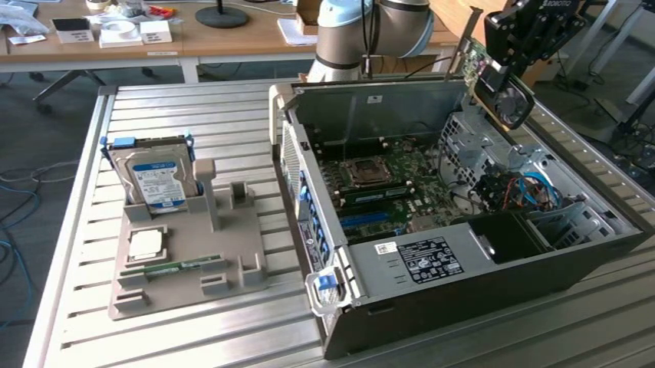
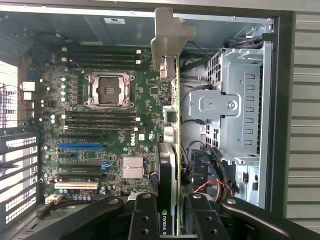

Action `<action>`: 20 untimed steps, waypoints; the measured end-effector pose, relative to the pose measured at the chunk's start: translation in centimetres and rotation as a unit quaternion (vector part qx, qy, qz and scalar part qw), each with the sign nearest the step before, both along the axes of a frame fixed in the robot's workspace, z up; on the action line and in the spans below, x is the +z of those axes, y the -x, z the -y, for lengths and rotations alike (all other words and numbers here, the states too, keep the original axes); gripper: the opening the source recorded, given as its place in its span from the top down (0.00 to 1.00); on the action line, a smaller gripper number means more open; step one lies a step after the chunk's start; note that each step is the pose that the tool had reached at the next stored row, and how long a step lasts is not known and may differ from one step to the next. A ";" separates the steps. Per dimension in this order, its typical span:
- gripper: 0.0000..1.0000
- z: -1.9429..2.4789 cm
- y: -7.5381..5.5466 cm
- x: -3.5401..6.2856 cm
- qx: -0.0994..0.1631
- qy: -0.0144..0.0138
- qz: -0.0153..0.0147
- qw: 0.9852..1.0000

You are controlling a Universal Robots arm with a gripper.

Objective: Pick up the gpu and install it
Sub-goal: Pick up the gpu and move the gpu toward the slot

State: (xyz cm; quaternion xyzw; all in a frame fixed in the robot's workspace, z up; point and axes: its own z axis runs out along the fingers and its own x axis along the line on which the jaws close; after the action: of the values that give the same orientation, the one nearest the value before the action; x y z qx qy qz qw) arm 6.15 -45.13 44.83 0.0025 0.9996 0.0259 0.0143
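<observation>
The gpu (image 1: 508, 98) hangs on edge above the far right corner of the open computer case (image 1: 430, 307), with its fan facing the exterior camera and its pale bracket (image 1: 468, 37) pointing up. My gripper (image 1: 504, 73) is shut on it. In the wrist view the gpu (image 2: 172, 150) appears edge-on between my black fingers (image 2: 144, 216), with my gripper (image 2: 173, 220) clamped on its near end. Its bracket (image 2: 168, 35) is at the far end. The card hovers over the motherboard (image 2: 100, 125), beside the expansion slots (image 2: 80, 146).
A metal drive cage (image 2: 235, 105) and loose cables (image 2: 215, 185) sit close beside the card. On the slatted table (image 1: 174, 115), a grey fixture (image 1: 189, 295) holds a hard drive (image 1: 156, 182), a processor (image 1: 146, 244) and a memory stick (image 1: 169, 268).
</observation>
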 end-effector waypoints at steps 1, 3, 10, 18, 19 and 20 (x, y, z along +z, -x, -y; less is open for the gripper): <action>0.73 0.00 0.0 0.00 0.000 0.000 0.000 1.000; 0.73 0.00 0.0 0.00 0.000 0.000 0.000 1.000; 0.73 0.00 0.0 -0.01 -0.013 0.000 0.000 1.000; 0.73 -0.01 -0.1 -0.01 -0.013 0.000 0.000 1.000; 0.73 -0.01 -0.1 -0.01 -0.013 0.000 0.000 1.000; 0.73 0.00 -0.2 -0.01 -0.013 0.000 0.000 1.000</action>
State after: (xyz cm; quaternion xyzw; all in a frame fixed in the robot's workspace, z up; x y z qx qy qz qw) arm 6.31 -45.13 44.81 0.0152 0.9994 0.0258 0.0147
